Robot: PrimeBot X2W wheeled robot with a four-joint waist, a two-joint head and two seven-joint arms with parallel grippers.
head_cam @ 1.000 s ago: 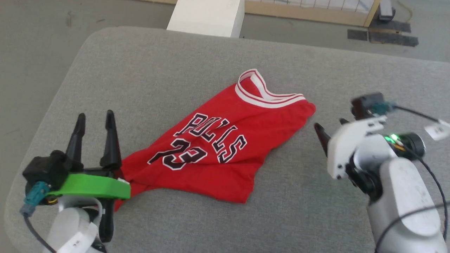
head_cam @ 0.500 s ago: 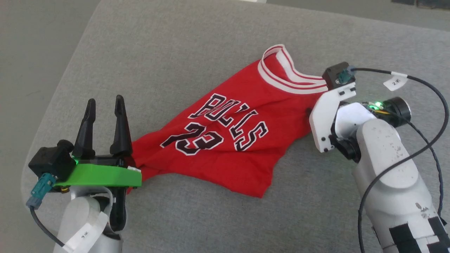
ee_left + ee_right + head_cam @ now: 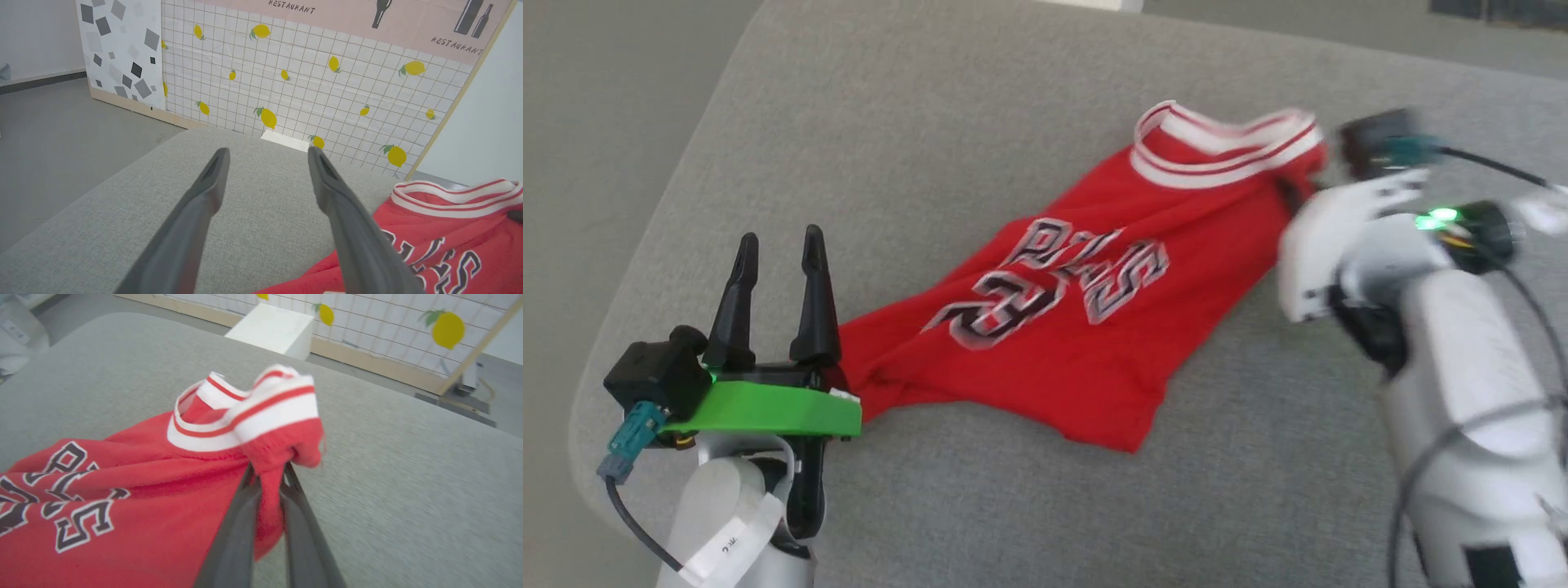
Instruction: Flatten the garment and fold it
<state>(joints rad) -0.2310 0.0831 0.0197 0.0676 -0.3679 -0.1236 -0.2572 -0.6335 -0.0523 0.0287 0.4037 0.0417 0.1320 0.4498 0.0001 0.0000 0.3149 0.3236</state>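
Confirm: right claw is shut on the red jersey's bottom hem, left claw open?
Not the hem. The right claw is shut on the red jersey at its shoulder, just below the white striped trim, as the right wrist view shows. The left claw is open.

A broad grey upholstered surface of woven fabric, rounded at its left corners, carries the scene. One thing lies directly on it: a red sleeveless basketball jersey with white, red-striped neck trim and black-and-white lettering. It is lettered side up, rumpled, and slanting from near left to far right. Its collar end is bunched and raised off the fabric, while the rest lies on it.
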